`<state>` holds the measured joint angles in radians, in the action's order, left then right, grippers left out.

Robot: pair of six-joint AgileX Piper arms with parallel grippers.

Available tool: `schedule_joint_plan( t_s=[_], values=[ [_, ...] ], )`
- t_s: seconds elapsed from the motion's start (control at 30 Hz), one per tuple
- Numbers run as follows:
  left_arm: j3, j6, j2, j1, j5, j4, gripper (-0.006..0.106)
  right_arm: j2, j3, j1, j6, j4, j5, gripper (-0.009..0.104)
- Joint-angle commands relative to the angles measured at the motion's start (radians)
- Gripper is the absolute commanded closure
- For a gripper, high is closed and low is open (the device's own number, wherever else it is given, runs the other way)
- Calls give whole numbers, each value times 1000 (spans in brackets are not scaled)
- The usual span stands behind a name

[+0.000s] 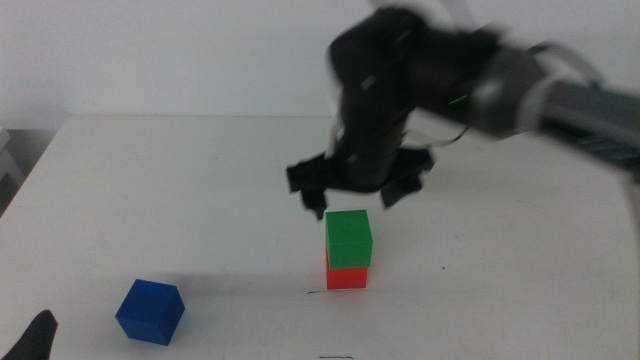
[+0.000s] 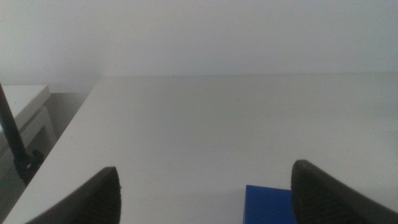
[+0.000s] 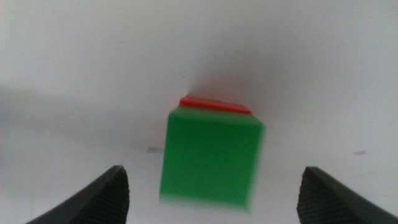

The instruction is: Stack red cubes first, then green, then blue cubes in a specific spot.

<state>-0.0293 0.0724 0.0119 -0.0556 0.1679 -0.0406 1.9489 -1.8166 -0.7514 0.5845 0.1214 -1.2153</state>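
on the plain white counter (image 1: 180,190) the small bright-green cube (image 1: 348,238) sits on the small bright-red cube (image 1: 346,276), edges roughly in line, with my right hand (image 1: 355,195) open just above it. my left hand (image 2: 205,199) waits open near the deep-blue cube (image 1: 150,311); i judge a clumsy blue placement could topple the stack.

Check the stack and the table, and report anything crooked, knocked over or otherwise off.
Nothing stands out. The green cube sits squarely on the red cube, edges roughly in line. The blue cube rests flat on the white table, apart from the stack. The right gripper hangs open just above the stack; the left gripper waits open by the blue cube.
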Motion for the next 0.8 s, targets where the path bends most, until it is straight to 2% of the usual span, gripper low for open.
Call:
schedule_joint_plan(
  t_s=[0.0, 0.13, 0.3, 0.47, 0.6, 0.77],
  values=[
    [4, 2, 26, -3, -78, 6, 7, -181, 33, 8, -134, 27, -1, 1],
    [4, 2, 26, -3, -78, 6, 7, -438, 259, 8, -262, 18, 99, 1],
    [4, 2, 26, -3, -78, 6, 7, -765, 579, 8, -387, -49, 298, 1],
    [4, 2, 26, -3, -78, 6, 7, -1033, 807, 8, -483, -50, 463, 1],
    [4, 2, 26, -3, -78, 6, 7, -1175, 899, 8, -540, -51, 504, 1],
    [4, 2, 26, -3, -78, 6, 7, -1257, 906, 8, -539, -37, 524, 1]
  ],
)
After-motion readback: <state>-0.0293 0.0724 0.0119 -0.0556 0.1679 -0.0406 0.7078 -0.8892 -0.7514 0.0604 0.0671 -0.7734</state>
